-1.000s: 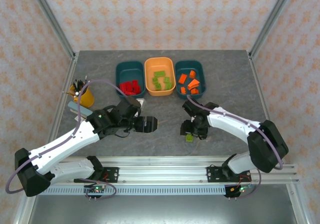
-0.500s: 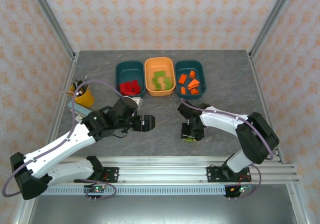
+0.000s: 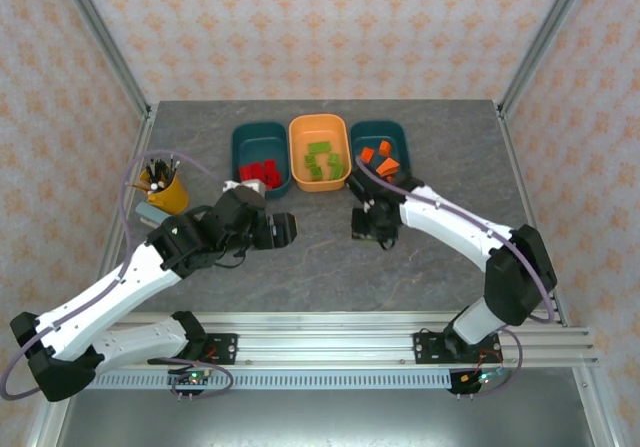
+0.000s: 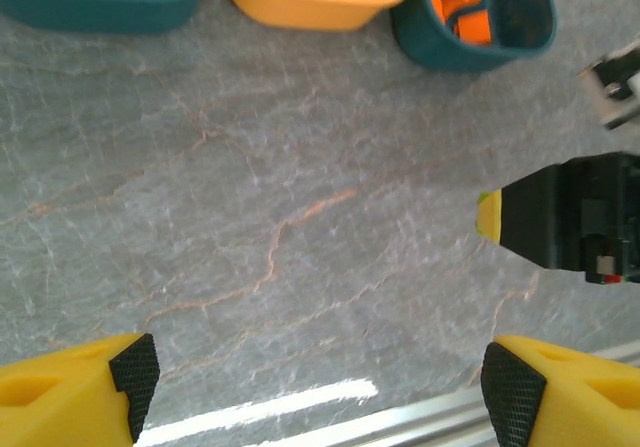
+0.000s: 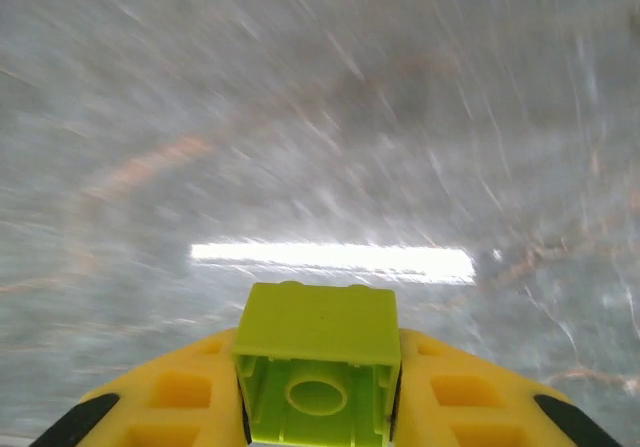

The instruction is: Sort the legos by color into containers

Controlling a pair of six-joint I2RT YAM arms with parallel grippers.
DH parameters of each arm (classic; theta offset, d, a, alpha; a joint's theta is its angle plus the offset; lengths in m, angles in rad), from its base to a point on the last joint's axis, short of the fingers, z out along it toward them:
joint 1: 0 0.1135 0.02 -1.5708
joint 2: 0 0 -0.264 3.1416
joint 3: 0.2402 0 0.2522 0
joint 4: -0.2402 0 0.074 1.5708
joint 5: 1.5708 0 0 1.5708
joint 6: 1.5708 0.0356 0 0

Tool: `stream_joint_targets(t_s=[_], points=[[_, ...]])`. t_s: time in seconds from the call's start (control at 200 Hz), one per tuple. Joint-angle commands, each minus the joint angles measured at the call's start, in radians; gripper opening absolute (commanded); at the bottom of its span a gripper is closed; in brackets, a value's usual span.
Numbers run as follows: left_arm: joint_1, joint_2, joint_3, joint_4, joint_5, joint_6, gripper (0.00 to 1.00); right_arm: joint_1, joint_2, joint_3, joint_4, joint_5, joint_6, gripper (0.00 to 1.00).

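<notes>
Right hand (image 5: 318,399) pinches a lime lego (image 5: 318,339) btw its yellow fingers. The lego's hollow underside w/ round tube faces the wrist cam and the studs point away, toward the counter (image 3: 450,167). It looks near square, so long axis can't be told. The counter below it is motion-blurred.

From above, right hand (image 3: 368,225) is over mid-counter, just short of the tubs, and hides the lego.

Left hand (image 4: 320,382) is spread wide w/ nothing btw the black-padded tips, left of centre.

Three glossy round-cornered tubs sit in a row by the far edge, long axes near-to-far:
- left teal tub (image 3: 240,147) w/ red legos (image 3: 258,173)
- orange tub (image 3: 296,132) w/ green legos (image 3: 320,160)
- right teal tub (image 3: 400,132) w/ orange legos (image 3: 385,157), partly covered by the right arm

The counter is grey, veined, stone-look.
</notes>
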Motion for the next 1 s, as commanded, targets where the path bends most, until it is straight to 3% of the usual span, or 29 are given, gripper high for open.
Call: stream_joint_targets(t_s=[0.0, 0.21, 0.5, 0.996], points=[[0.090, 0.059, 0.082, -0.030, 0.003, -0.041, 0.87, -0.009, 0.109, 0.203, -0.074, 0.067, -0.061, 0.29], [0.267, 0.187, 0.185, 0.057, 0.089, -0.023, 0.87, -0.064, 0.443, 0.626, -0.094, 0.050, -0.120, 0.29], [0.385, 0.375, 0.309, 0.142, 0.145, 0.021, 0.87, -0.132, 0.878, 1.200, -0.189, 0.053, -0.189, 0.28], [0.392, 0.373, 0.224, 0.172, 0.156, 0.026, 0.87, -0.153, 1.048, 1.311, -0.043, 0.012, -0.231, 0.30]])
